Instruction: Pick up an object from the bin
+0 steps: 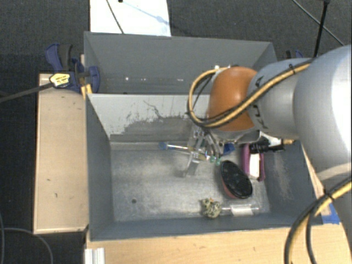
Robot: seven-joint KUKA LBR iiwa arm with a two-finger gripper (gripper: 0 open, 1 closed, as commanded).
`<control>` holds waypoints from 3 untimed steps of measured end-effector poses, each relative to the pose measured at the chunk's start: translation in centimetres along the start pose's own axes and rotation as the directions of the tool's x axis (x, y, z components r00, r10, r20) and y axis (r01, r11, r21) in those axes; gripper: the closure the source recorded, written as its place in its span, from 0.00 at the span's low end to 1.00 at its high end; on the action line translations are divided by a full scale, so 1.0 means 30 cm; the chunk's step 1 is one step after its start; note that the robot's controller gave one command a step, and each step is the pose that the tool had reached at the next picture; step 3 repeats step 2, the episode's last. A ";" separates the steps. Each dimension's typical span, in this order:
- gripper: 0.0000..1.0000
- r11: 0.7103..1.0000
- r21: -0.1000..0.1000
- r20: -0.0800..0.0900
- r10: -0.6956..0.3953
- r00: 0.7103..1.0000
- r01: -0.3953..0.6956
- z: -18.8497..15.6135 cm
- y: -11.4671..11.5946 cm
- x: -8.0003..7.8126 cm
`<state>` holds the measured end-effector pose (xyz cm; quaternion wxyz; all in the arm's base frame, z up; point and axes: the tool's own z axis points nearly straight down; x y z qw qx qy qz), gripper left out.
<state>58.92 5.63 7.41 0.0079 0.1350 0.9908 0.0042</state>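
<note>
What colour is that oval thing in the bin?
The oval thing is black with a reddish rim, camera view.

Loose items: black oval disc (236, 180). White-purple tube (254, 164) just right of disc; clear vial (242, 208) just below disc; mottled lump (210, 207) lower-left of disc.

Thin silvery stick (175, 146) with a blue tip on its left end. Lies roughly level, mid bin (137, 186), near the foot of the back wall. Its right end meets the gripper (197, 157); can't tell if it's clamped.
</note>
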 end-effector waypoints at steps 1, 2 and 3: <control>1.00 1.000 -0.002 0.004 0.002 1.000 -0.002 -0.011 0.003 -0.003; 1.00 1.000 0.006 -0.004 -0.006 1.000 0.006 -0.611 0.029 0.031; 1.00 1.000 0.006 -0.004 -0.006 1.000 0.006 -0.611 0.029 0.031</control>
